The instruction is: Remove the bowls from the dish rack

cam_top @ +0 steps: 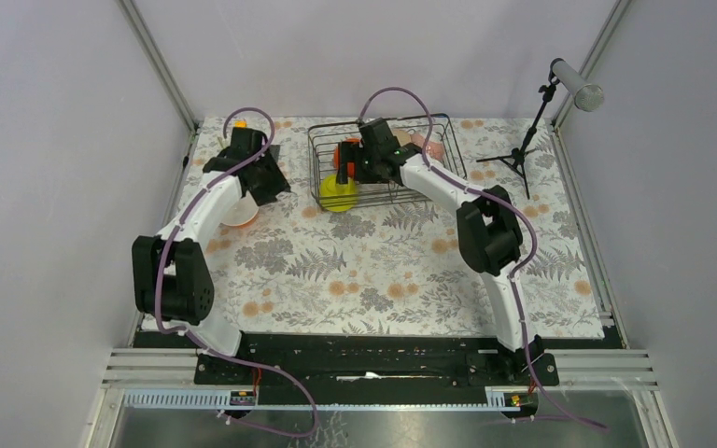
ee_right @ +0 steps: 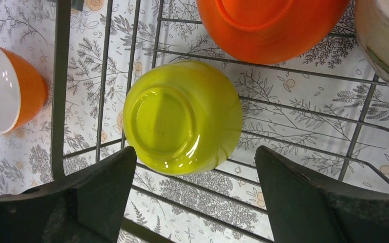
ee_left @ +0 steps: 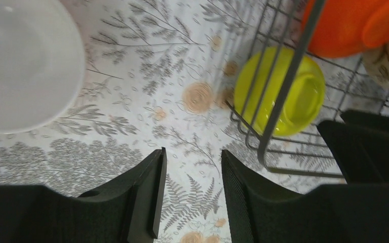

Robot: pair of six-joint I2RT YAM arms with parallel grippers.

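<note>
The dark wire dish rack [cam_top: 434, 126] stands at the back middle. A yellow-green bowl [cam_top: 338, 195] lies upside down in its near left corner, also seen in the right wrist view [ee_right: 182, 116] and the left wrist view [ee_left: 294, 96]. An orange bowl [ee_right: 268, 25] and a cream bowl [ee_right: 385, 35] lie beyond it in the rack. Another orange bowl with a white inside [ee_right: 10, 86] sits on the table left of the rack [cam_top: 240, 215]. My right gripper [ee_right: 195, 167] is open, just above the yellow-green bowl. My left gripper [ee_left: 192, 162] is open and empty over the table beside the rack.
A flowered cloth [cam_top: 373, 271] covers the table. A small black tripod with a grey cylinder [cam_top: 532, 131] stands at the back right. A pink patterned bowl [cam_top: 432, 147] shows in the rack's right part. White walls close in the back and sides.
</note>
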